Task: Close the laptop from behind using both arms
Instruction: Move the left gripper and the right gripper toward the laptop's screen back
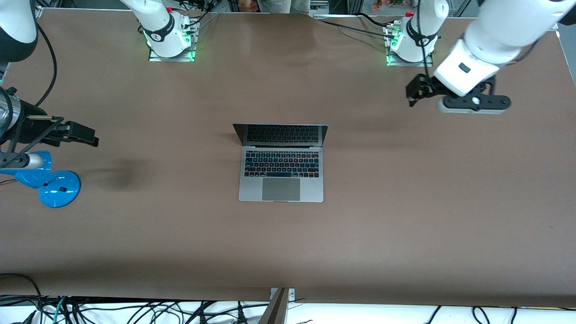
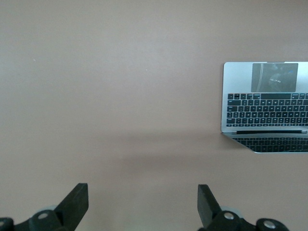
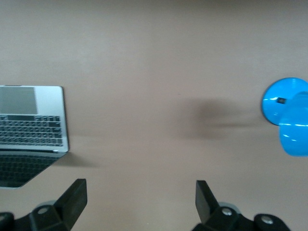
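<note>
The silver-grey laptop [image 1: 281,180] lies open at the middle of the table, its dark screen [image 1: 281,135] upright and facing the front camera. It also shows in the left wrist view [image 2: 264,108] and in the right wrist view [image 3: 31,127]. My left gripper [image 1: 413,93] hangs open and empty over bare table toward the left arm's end, well apart from the laptop; its jaws stand wide in the left wrist view [image 2: 143,197]. My right gripper [image 1: 90,136] hangs open and empty over the table toward the right arm's end; its jaws stand wide in the right wrist view [image 3: 140,195].
A glossy blue object with a round base [image 1: 58,189] stands on the brown table [image 1: 405,216] under the right arm, also in the right wrist view [image 3: 288,115]. The green-lit arm bases [image 1: 171,42] stand along the table's edge farthest from the front camera. Cables hang below the near edge.
</note>
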Tool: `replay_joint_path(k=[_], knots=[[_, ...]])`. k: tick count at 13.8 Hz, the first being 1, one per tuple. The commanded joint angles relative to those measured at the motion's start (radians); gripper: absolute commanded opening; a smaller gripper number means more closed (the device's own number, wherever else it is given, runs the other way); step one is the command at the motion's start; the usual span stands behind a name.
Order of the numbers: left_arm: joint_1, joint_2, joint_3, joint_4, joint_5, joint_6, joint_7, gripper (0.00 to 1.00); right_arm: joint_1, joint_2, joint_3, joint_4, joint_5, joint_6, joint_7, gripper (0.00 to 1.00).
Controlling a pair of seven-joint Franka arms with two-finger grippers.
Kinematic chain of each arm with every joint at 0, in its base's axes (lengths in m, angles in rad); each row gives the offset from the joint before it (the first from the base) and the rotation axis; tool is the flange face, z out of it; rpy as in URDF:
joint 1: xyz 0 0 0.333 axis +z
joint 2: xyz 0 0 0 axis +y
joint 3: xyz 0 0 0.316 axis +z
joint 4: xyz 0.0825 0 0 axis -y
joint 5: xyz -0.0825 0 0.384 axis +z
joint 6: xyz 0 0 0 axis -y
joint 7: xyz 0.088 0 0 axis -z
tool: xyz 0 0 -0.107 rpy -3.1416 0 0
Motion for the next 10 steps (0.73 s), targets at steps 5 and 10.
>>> replay_joint_path(k=[5, 10], knots=[[0.008, -0.013, -0.134, -0.005, -0.064, 0.009, -0.194, 1.0, -0.001, -0.009, 0.185, -0.018, 0.018, -0.013, 0.012, 1.0], [0.008, -0.022, -0.18, -0.004, -0.065, -0.015, -0.243, 0.58, 0.06, -0.003, 0.313, -0.045, 0.004, 0.01, 0.264, 1.0]])
